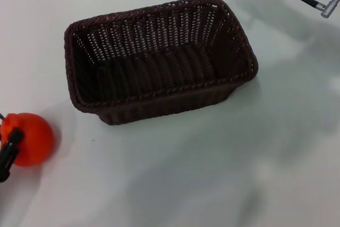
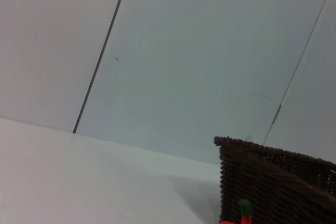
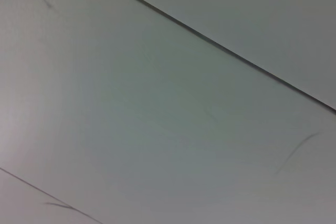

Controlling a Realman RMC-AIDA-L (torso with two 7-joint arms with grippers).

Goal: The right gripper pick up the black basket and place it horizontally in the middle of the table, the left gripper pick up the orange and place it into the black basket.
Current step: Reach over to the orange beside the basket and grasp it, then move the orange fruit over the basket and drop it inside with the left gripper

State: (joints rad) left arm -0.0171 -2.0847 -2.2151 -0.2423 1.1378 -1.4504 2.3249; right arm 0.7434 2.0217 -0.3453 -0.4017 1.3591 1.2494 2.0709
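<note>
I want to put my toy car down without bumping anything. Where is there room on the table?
The table is bare in front of the black basket and to its right. It's crowded at the left edge, where the left claw is at the orange. The basket itself is empty inside.

The white table (image 1: 212, 174) carries the black basket (image 1: 159, 59) and the orange (image 1: 31, 137).

Bright, even light — soft shadows on the table (image 1: 223, 147), mild blur.
</note>
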